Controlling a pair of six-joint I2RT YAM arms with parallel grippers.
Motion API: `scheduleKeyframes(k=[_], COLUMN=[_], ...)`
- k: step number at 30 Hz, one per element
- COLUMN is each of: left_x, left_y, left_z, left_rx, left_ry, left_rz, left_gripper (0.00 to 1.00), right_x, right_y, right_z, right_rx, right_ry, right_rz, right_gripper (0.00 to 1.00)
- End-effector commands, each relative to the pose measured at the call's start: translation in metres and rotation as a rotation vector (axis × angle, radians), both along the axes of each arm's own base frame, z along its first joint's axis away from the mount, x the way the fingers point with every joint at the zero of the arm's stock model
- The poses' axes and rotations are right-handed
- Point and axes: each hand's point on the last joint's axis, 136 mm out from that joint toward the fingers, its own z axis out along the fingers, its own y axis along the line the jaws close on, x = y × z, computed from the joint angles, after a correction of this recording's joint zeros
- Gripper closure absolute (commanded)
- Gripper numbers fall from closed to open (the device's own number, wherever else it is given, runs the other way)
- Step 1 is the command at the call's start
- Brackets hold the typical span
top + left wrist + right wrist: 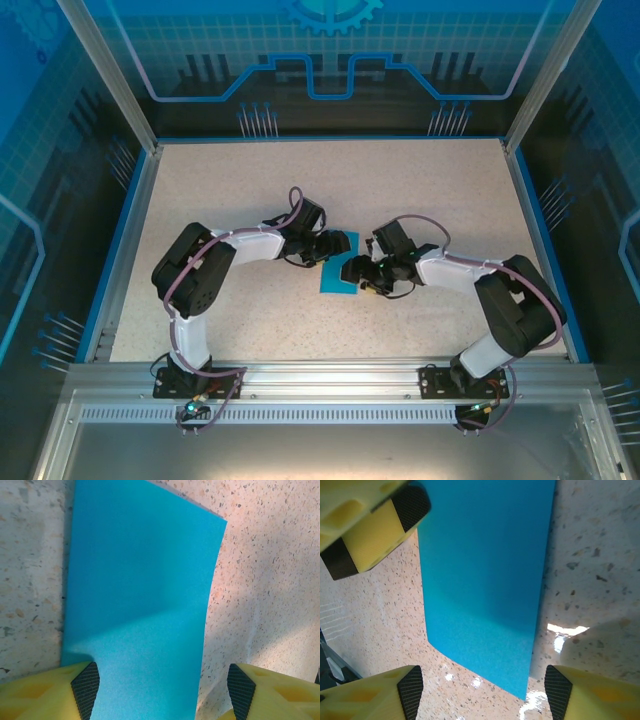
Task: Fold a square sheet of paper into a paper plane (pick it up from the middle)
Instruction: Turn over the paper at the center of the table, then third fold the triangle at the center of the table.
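At the surface (400, 190) centre | left jaws: spread wide astride blue paper (140, 605), one pad at its edge | right jaws: spread above paper, pinching nothing

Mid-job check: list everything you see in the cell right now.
paper: one, bright blue, mid-table between the grippers.
table: one, speckled beige, blue-edged.
rail: one, silver, near edge, carrying the arm bases.
panels: three sides, blue printed, around the table.
left arm, right arm: black and white, bent inward toward the paper.
left gripper: yellow fingers, black pads, open over the paper.
right gripper: same colours, open, at the paper's end.
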Motion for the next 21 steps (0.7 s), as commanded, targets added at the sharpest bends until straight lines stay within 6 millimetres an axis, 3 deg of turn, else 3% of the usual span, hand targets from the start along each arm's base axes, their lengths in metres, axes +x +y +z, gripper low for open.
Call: scheduleKeyframes(k=[1,11,21], left_x=[-0.006,-0.007,-0.007], left_y=[0.008,0.008,0.008], left_z=[-0.017,-0.019,-0.019], left_rx=[0.023,0.025,0.025], left_ry=[0.075,0.081,0.081], left_rz=[0.016,0.019,0.02], left_gripper=[0.27,0.27,0.27], right_x=[-0.005,-0.012,-0.016], right_y=[0.01,0.014,0.016], right_z=[0.001,-0.007,-0.001], right_rx=[0.021,0.021,0.054], right_ry=[0.039,0.082,0.082], right_rz=[0.013,0.021,0.011], right_gripper=[0.33,0.35,0.52])
